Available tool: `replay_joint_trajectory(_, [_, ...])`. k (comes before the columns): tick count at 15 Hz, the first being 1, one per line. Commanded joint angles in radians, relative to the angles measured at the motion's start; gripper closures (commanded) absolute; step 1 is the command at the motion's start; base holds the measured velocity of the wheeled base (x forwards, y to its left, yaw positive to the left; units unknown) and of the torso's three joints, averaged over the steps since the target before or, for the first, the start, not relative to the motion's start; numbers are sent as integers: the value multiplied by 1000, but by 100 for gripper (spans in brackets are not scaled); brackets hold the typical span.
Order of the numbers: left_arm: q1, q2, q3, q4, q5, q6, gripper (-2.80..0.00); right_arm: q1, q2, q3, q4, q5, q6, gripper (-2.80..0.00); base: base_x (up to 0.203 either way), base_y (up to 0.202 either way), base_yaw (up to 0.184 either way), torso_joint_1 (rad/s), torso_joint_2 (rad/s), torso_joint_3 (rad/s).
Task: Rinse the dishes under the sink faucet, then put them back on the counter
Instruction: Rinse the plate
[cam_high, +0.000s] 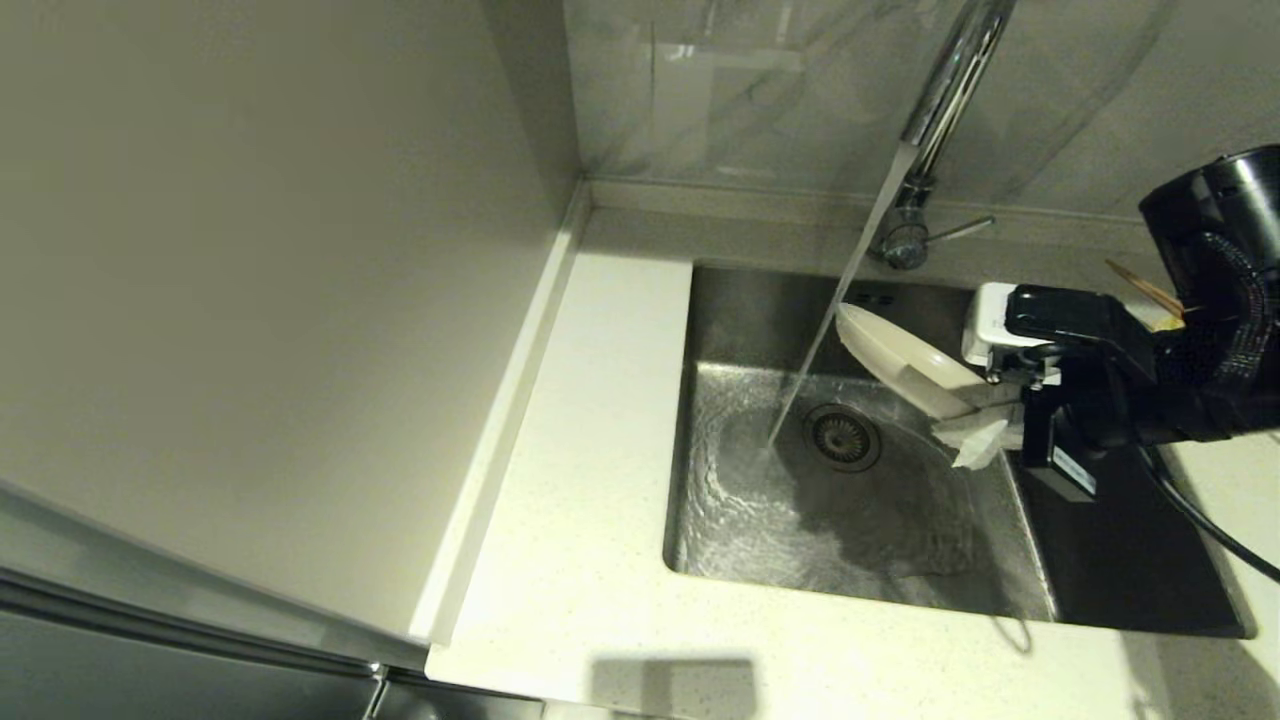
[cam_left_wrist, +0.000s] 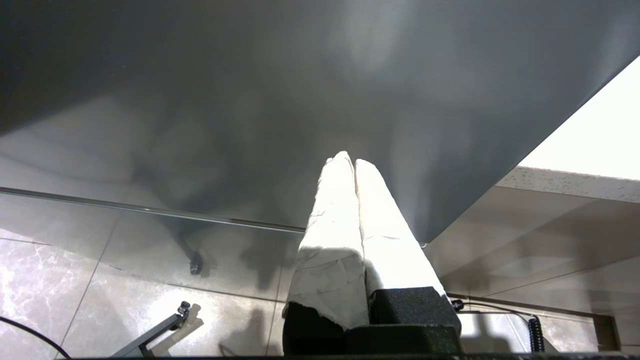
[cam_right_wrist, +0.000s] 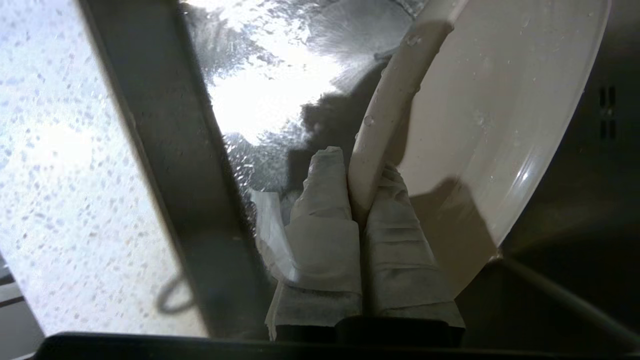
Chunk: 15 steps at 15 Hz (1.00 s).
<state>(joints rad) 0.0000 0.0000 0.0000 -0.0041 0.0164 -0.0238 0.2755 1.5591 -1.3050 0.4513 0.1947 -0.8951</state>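
My right gripper (cam_high: 978, 418) is shut on the rim of the cream-white plate (cam_high: 895, 358), holding it tilted over the right side of the sink (cam_high: 740, 520). In the right wrist view the white-wrapped fingers (cam_right_wrist: 325, 200) pinch the plate (cam_right_wrist: 490, 100) edge. Water runs from the chrome faucet (cam_high: 948, 85) and falls past the plate's left rim to the basin floor. Brown chopsticks (cam_high: 1145, 286) poke out behind the right arm, over a pale-yellow sliver that may be the bowl. My left gripper (cam_left_wrist: 350, 161) is shut and empty, parked above counter height.
The white speckled counter (cam_high: 590, 450) surrounds the sink on the left and front. A beige wall panel (cam_high: 250, 300) stands on the left. The drain strainer (cam_high: 843, 437) sits mid-basin under rippling water. Overflow slots (cam_right_wrist: 607, 112) show on the sink wall.
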Motion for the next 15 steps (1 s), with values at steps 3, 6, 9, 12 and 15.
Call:
replay_joint_trajectory(3, [0,-2,0,-1,0,-1,0,37,70,-81,3,-1,1,0,0,0,0,0,0,0])
replay_joint_trajectory(6, [0,-2,0,-1,0,-1,0,64,93,-94,0,-5,2,0,0,0,0,0,0,0])
replay_joint_trajectory(9, [0,-2,0,-1,0,-1,0,73,115,-98,-38,-9,8,0,0,0,0,0,0,0])
replay_joint_trajectory(12, [0,-2,0,-1,0,-1,0,73,152,-142,-55,-13,17,0,0,0,0,0,0,0])
replay_joint_trajectory(15, [0,-2,0,-1,0,-1,0,73,184,-174,-79,-41,37,0,0,0,0,0,0,0])
